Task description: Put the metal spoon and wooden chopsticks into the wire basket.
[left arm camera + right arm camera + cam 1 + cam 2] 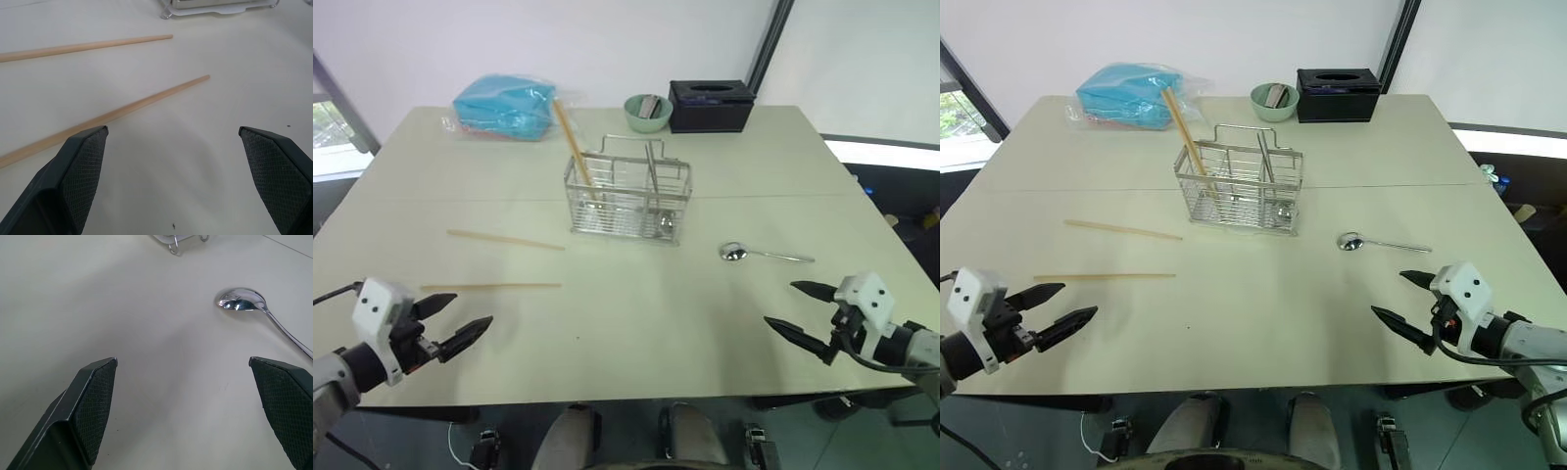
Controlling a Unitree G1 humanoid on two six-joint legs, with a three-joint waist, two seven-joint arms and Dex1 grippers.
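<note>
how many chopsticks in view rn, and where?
3. One chopstick stands leaning in the wire basket. Two lie flat on the table to the basket's left: one nearer it, one closer to the left claw.

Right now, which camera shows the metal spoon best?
The right wrist view: the metal spoon lies close, its bowl clear, the handle running off-frame. Both eye views show it whole but small, right of the wire basket.

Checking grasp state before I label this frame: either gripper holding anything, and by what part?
Nothing held. Left gripper and right gripper are both open over bare table; spoon and two chopsticks lie untouched.
</note>
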